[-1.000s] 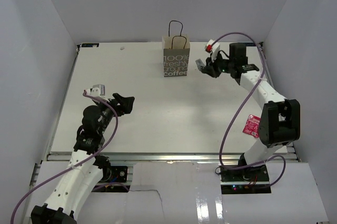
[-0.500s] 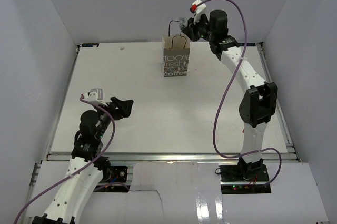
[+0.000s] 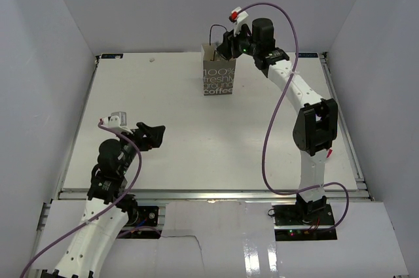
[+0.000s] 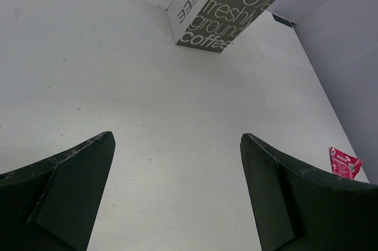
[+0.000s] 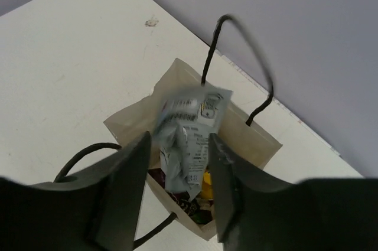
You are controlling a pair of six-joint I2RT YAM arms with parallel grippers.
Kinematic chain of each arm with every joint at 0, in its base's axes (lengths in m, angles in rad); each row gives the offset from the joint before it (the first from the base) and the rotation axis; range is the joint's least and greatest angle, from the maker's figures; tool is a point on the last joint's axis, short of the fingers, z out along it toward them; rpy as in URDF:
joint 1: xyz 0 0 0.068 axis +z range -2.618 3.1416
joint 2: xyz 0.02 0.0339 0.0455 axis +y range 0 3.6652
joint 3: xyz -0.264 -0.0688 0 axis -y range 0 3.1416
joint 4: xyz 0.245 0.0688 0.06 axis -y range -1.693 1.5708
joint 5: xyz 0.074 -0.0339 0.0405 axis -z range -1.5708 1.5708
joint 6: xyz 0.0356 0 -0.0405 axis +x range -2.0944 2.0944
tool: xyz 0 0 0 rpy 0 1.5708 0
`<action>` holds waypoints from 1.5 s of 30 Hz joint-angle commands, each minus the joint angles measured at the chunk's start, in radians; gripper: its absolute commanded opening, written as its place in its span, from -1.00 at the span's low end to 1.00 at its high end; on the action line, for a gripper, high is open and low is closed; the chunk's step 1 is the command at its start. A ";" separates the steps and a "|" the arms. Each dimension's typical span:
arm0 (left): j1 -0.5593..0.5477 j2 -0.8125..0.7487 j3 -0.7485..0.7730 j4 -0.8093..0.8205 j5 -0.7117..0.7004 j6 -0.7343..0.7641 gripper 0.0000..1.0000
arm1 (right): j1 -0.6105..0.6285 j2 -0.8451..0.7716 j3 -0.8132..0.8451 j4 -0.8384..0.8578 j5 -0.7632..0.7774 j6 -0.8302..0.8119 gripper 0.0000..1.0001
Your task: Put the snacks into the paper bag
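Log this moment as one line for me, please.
right hand: open over paper bag | grey packet: blurred between its fingers | left hand: open, empty | red packet: on table

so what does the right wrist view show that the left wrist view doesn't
Only the right wrist view: the open mouth of the paper bag, snacks inside it, and a silvery grey packet between the right fingers above it. Only the left wrist view: the bag's printed front, a red packet lying on the table, and the empty, wide-apart left fingers. Both: the bag and the white table.
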 commanded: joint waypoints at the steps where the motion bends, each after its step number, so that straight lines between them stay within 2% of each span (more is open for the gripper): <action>1: 0.004 0.023 -0.004 0.014 0.004 -0.003 0.96 | -0.004 -0.049 -0.008 0.036 0.020 -0.025 0.10; 5: 0.004 0.036 -0.002 0.027 0.016 -0.001 0.96 | -0.031 -0.069 -0.004 0.020 0.012 -0.042 0.43; 7: 0.004 0.035 -0.001 0.033 0.033 0.006 0.96 | -0.060 -0.097 -0.011 0.013 -0.078 -0.036 0.60; 9: 0.002 0.035 0.001 0.036 0.050 0.008 0.96 | -0.114 -0.117 -0.029 -0.026 -0.176 -0.048 0.64; 11: 0.004 0.038 0.001 0.039 0.059 0.006 0.96 | -0.149 -0.158 -0.075 -0.059 -0.143 -0.066 0.70; 14: 0.004 0.055 -0.001 0.054 0.068 0.002 0.96 | -0.168 -0.207 -0.119 -0.185 0.027 -0.146 0.78; 15: 0.004 0.061 0.001 0.065 0.071 0.003 0.96 | -0.168 -0.227 -0.151 -0.248 0.167 -0.178 0.79; 17: 0.004 0.081 0.001 0.076 0.074 0.006 0.96 | -0.168 -0.252 -0.205 -0.291 0.303 -0.201 0.80; 18: 0.004 0.087 -0.001 0.088 0.076 0.006 0.96 | -0.168 -0.264 -0.265 -0.316 0.450 -0.210 0.81; 21: 0.005 0.116 -0.004 0.116 0.082 0.012 0.96 | -0.168 -0.295 -0.387 -0.430 0.700 -0.255 0.91; 23: 0.004 0.136 -0.009 0.126 0.091 0.014 0.96 | -0.174 -0.313 -0.460 -0.515 0.790 -0.290 0.94; 25: 0.004 0.145 -0.012 0.158 0.099 0.014 0.96 | -0.189 -0.374 -0.576 -0.555 0.761 -0.357 0.95; 29: 0.004 0.168 -0.025 0.183 0.114 0.009 0.96 | -0.217 -0.465 -0.687 -0.696 0.658 -0.503 0.96; 30: 0.004 0.171 -0.027 0.191 0.119 0.003 0.96 | -0.217 -0.472 -0.701 -0.777 0.658 -0.525 0.96; 33: 0.004 0.185 -0.033 0.203 0.136 -0.009 0.96 | -0.223 -0.485 -0.764 -0.865 0.716 -0.565 0.96; 38: 0.004 0.201 -0.041 0.208 0.148 -0.020 0.96 | -0.268 -0.502 -0.940 -0.801 0.745 -0.640 0.96; 41: 0.004 0.219 -0.041 0.209 0.157 -0.021 0.96 | -0.323 -0.471 -0.930 -0.794 0.724 -0.559 0.96; 45: 0.004 0.225 -0.039 0.203 0.160 -0.032 0.96 | -0.442 -0.450 -0.793 -0.876 0.542 -0.371 0.96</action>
